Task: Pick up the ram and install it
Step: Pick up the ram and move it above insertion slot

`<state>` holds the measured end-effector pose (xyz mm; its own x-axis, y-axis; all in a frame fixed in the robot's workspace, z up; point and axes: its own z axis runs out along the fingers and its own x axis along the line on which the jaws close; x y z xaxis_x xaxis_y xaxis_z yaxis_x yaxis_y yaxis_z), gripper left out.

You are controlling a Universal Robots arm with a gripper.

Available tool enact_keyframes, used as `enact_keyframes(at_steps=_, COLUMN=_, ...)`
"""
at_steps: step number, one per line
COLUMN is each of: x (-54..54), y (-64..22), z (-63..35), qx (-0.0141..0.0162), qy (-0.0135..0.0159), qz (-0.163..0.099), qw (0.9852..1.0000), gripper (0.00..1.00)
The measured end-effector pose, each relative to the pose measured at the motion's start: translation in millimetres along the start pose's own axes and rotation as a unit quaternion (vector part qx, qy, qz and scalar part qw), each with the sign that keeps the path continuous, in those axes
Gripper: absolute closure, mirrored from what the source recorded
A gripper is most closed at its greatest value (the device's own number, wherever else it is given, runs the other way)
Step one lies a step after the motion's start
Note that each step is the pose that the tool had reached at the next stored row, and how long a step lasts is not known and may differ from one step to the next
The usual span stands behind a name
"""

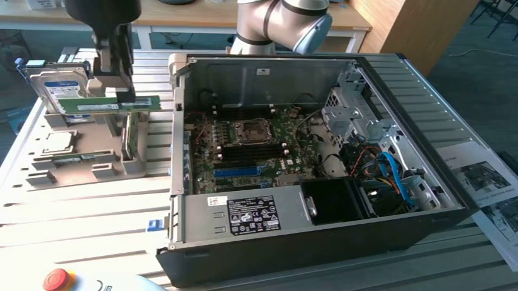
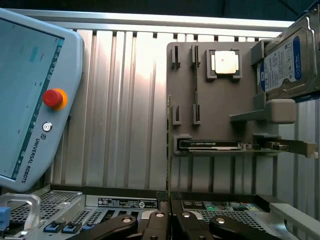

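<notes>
Jaws: nearly closed, pinching the ram (image 1: 111, 105) by its upper long edge (your wrist view catches it edge-on).
Ram: level, hanging above the grey holder (image 1: 101, 148), just beside the upright hard drive (image 1: 55, 86).
Case: open computer case (image 1: 324, 248) to the exterior view's right of the ram, motherboard (image 1: 251, 145) exposed.
Pendant: your teach pendant (image 2: 30, 100) lies on the tabletop (image 1: 97, 212).

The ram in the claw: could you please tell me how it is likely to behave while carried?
The ram is probably stiff: it juts level either side of the claw with no visible sag. It looks light, being a thin board, a mere line edge-on in the wrist view. It may pivot if bumped, since the claw pinches only a short stretch.
</notes>
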<state>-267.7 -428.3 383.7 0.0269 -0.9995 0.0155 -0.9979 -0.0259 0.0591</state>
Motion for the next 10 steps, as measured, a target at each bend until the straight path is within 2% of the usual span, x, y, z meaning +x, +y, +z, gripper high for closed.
enact_keyframes(at_steps=10, x=2.3, y=-28.0, z=-1.6, qx=-0.0031, qy=-0.0001, qz=0.0, qw=1.0, gripper=0.88)
